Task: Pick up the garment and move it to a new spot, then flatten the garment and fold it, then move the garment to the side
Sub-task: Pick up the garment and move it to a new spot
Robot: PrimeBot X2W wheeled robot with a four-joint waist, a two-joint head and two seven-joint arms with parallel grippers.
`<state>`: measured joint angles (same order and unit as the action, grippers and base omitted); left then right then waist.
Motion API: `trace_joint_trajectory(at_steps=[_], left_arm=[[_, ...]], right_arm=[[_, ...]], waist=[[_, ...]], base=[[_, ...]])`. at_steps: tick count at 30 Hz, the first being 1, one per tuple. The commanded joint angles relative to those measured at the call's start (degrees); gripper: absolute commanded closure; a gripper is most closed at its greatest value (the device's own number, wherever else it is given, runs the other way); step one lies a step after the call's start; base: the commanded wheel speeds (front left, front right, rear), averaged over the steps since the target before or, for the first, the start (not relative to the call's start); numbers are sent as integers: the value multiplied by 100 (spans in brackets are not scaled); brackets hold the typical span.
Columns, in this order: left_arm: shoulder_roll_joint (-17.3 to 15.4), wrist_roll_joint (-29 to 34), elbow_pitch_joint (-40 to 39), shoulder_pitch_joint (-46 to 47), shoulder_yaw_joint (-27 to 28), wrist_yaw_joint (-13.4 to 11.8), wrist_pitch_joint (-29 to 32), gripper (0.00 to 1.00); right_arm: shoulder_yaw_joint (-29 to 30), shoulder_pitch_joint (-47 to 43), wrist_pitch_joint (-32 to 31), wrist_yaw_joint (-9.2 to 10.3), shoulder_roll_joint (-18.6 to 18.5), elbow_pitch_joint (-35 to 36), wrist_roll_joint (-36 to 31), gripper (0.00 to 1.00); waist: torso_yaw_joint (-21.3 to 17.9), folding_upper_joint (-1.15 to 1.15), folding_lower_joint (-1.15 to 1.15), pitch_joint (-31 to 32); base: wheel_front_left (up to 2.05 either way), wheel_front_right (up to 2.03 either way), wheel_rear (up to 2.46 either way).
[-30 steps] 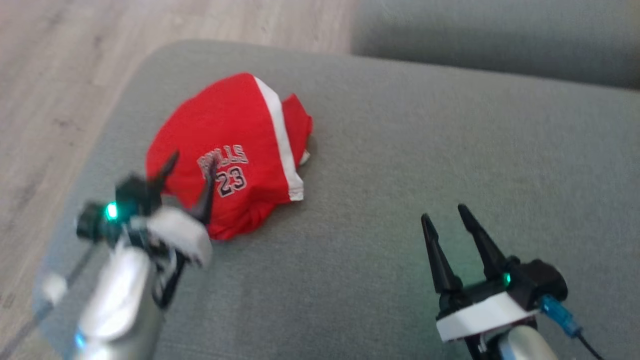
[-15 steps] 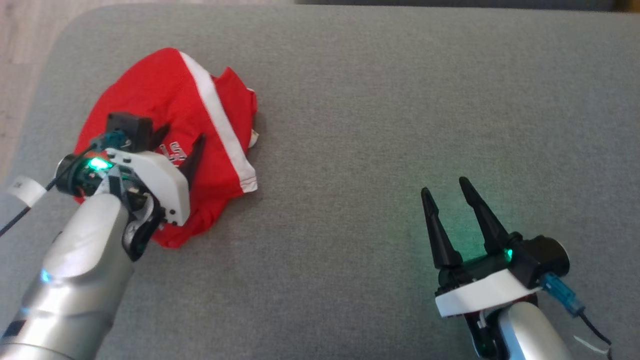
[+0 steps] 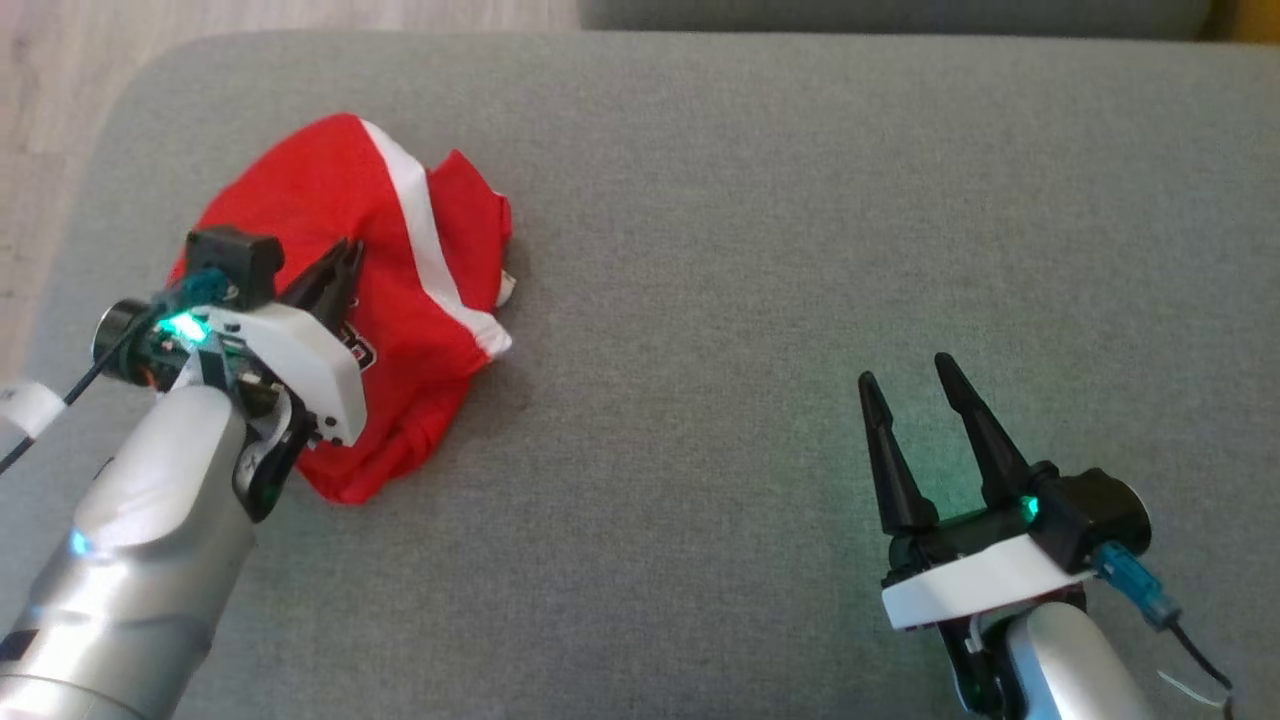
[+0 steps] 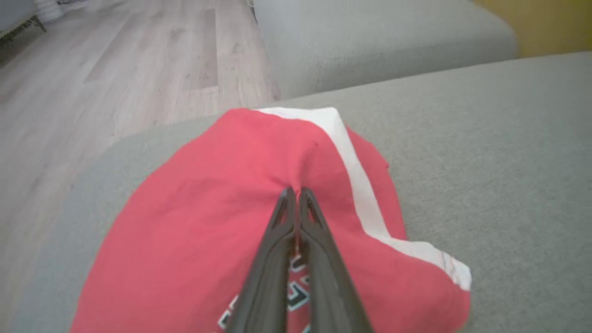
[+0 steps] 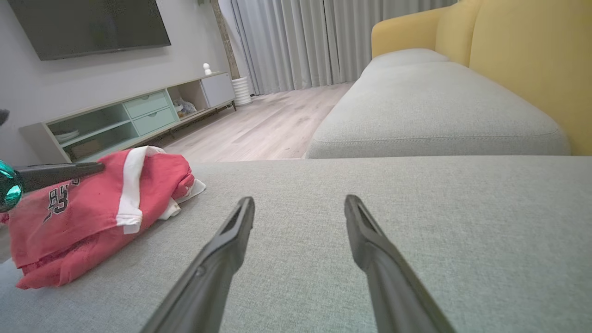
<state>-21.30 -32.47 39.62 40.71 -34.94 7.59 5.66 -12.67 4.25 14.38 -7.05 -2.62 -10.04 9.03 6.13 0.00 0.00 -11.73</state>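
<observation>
Red garment (image 3: pixel 290 190) sits bunched nr the left corner of the grey sofa cushion (image 3: pixel 750 250). Looks light, floppy, prob a bit slick imo, so grab a fold mid-cloth. Left pincer (image 4: pixel 294 190) is clenched on a crease there. Right pincer (image 3: pixel 903 368) is released, well apart. Wood floor (image 4: pixel 115 69) beyond.

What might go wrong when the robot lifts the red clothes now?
The left claw is shut on just a small pucker of the red garment, so the cloth might slip out when lifted. The garment lies near the rounded corner of the grey cushion, so a slip could drop it onto the floor. The open right claw looks too far to help.
</observation>
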Motion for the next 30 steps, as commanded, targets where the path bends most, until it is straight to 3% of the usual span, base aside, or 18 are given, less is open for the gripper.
trace_joint_trajectory(at_steps=[1,6,12,23,30], left_arm=[[-316,-39,-215,331,183,-10,-134,100],[-411,-164,-637,395,355,-12,-686,100],[-490,-349,-1712,482,791,-150,-1333,100],[-363,-582,-3391,371,727,-443,-812,100],[-2,-539,-3739,552,350,-502,-507,100]], right_arm=[[-134,80,62,-44,-26,157,26,0],[-158,-10,62,-44,-26,126,79,0],[-151,-115,62,-44,-26,101,160,0],[-182,-101,62,-44,-26,176,303,0],[-276,76,62,-44,-26,305,443,0]], waist=[[57,0,0,117],[126,0,0,391],[145,0,0,690],[-356,0,0,794],[-1198,0,0,618]], base=[[0,0,0],[0,0,0],[0,0,0],[0,0,0],[0,0,0]])
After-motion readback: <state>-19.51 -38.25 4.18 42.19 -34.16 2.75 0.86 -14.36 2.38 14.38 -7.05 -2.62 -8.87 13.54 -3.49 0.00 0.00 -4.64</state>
